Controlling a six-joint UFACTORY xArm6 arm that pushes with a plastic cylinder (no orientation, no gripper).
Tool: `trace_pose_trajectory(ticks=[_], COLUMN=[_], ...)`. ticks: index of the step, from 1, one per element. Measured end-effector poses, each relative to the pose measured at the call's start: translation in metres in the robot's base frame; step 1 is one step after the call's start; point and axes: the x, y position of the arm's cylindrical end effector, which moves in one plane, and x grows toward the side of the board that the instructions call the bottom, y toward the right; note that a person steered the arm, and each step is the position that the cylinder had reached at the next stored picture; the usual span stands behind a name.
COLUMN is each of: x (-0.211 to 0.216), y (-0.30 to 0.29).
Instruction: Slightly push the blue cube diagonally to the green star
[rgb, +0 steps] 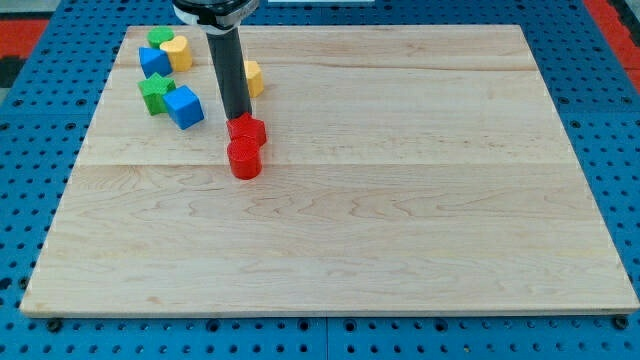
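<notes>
The blue cube (184, 106) sits at the view's upper left, touching the right side of the green star (155, 93). My tip (237, 117) stands to the right of the blue cube, apart from it, just above a red block (246, 130). A red cylinder (244, 159) lies directly below that red block. The rod partly hides a yellow block (254, 78).
Near the board's top left corner sit a second blue block (153, 61), a yellow block (178, 52) and a green block (160, 37), close together. The wooden board (400, 200) rests on a blue pegboard (30, 150).
</notes>
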Motion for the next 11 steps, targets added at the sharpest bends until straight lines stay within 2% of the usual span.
trace_pose_trajectory(ticks=[1,3,6,7,9,10,11], x=[0.007,0.010,0.023,-0.003,-0.008,-0.008,0.012], y=[-0.006,-0.106,-0.180,-0.199,-0.139,-0.126,-0.141])
